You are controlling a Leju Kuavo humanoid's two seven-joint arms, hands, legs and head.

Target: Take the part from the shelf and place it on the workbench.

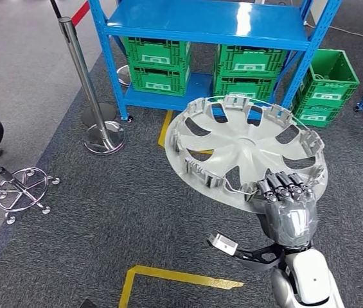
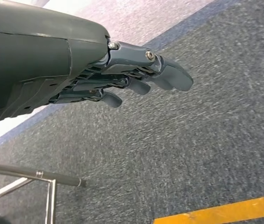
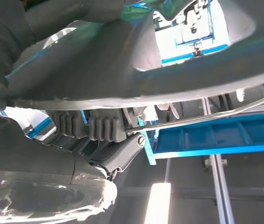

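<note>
Right hand [image 1: 286, 196] has its fingers curled over the rim of the silver wheel cover [image 1: 245, 144], which rides tilted in the air in front of the blue shelf [image 1: 203, 25]. Left hand [image 2: 137, 77] hangs empty over the carpet, fingers loosely extended, close together. The workbench isn't in sight, so I'd keep that grip firm and the disc level while turning, its far edge clear of the shelf's corner post.

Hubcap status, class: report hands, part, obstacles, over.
Right hand grips hubcap at its rim. Left hand empty, fingers extended over carpet. Hubcap off the blue shelf. Workbench unseen.
</note>
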